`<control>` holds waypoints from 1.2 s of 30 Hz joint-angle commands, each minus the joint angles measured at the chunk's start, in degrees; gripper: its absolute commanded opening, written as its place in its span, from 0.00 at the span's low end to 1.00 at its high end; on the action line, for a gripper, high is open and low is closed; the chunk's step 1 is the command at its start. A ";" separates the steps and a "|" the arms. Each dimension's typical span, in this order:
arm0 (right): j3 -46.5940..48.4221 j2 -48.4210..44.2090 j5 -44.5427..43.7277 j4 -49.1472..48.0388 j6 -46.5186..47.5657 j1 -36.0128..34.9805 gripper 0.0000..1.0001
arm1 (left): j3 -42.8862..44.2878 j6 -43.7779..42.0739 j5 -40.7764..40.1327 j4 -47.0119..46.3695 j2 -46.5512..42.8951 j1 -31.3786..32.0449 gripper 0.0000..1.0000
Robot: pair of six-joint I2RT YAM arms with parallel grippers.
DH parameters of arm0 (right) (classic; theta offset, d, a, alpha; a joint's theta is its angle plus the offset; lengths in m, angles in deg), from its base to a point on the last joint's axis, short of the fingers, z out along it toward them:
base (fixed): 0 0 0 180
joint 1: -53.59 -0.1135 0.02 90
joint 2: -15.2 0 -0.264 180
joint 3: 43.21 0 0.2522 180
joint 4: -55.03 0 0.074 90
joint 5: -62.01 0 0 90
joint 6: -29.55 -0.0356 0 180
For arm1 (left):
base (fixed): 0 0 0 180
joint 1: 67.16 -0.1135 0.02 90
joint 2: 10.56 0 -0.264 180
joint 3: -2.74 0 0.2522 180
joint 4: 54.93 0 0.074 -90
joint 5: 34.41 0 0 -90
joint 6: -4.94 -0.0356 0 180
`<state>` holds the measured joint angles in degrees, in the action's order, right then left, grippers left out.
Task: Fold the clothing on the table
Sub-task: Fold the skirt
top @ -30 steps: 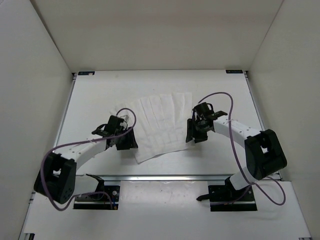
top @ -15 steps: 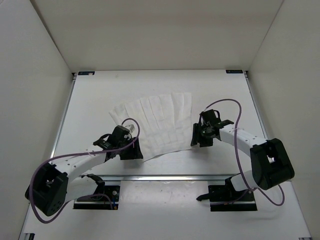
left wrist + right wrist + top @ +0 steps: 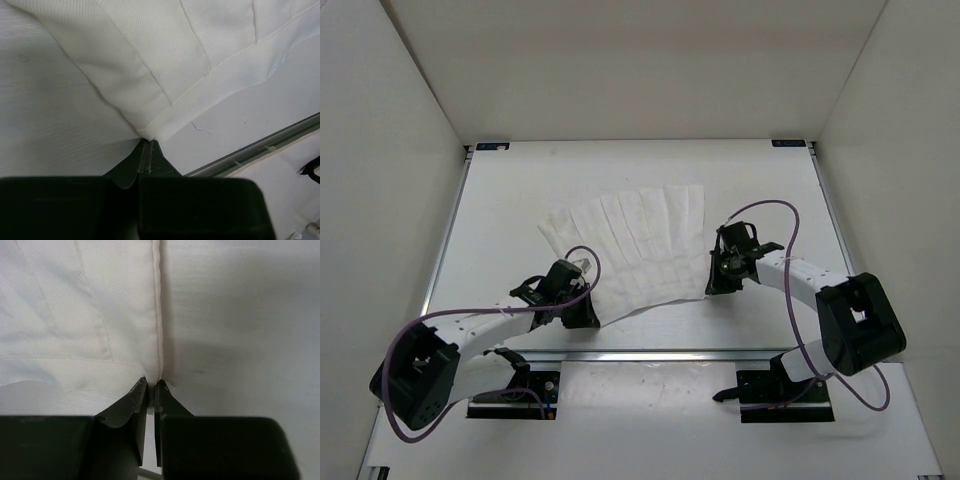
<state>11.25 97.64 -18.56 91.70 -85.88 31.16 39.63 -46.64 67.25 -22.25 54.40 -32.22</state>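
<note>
Finds the left end effector [image 3: 586, 320] low over the tabletop [image 3: 500, 220], just beyond the left part of the near rail [image 3: 650, 354], clenched on the clothing [image 3: 640, 245] at its left corner closest to that rail. In the left wrist view, shows the tips pressed together with the corner point caught between them. To do this step well, lift both corners together and at one height, only enough to clear the surface. Then carry them away from the rail toward the far edge, so the crease forms straight across the pleats. Keep the cloth between the two grips lightly taut, but avoid pulling the corners apart, since so thin a fabric held by a tip may well slip out. Lay down, do not drop. As for the clothing itself: lies flat just beyond the middle of the rail, spread like a fan, with its long axis running roughly along the rail but swinging away from it toward the right. Points its narrower edge at the rail and its wider edge away, pleats running from one to the other. Further right, finds the right end effector [image 3: 712, 287] just beyond the rail's right part, jaws drawn almost together on the hemmed corner nearest the rail. Apparently grasping it, though with a hairline gap between the tips in the right wrist view.
</note>
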 commanded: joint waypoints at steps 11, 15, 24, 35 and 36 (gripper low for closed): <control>0.77 -23.18 -0.47 21.27 -1.55 -5.25 0.00 | 8.93 -3.52 -7.27 20.88 -15.65 -1.45 0.00; 1.57 -29.42 0.67 28.83 -1.81 -5.52 0.00 | 9.91 -3.08 -6.39 26.51 -19.96 -1.45 0.00; 6.29 -38.83 8.14 41.40 -2.78 -4.20 0.00 | 20.26 -4.22 -2.52 37.85 -27.00 -4.87 0.00; 8.96 -35.24 14.22 41.16 3.91 5.13 0.00 | 16.28 -5.55 1.68 26.89 -14.97 0.20 0.20; 7.47 -35.06 13.60 39.15 2.16 3.03 0.00 | 12.67 -3.63 2.83 22.96 -14.35 0.48 0.29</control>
<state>21.22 61.20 -6.10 134.02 -83.00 37.17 59.22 -53.11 67.10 6.21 38.19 -34.10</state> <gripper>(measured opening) 0.053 0.256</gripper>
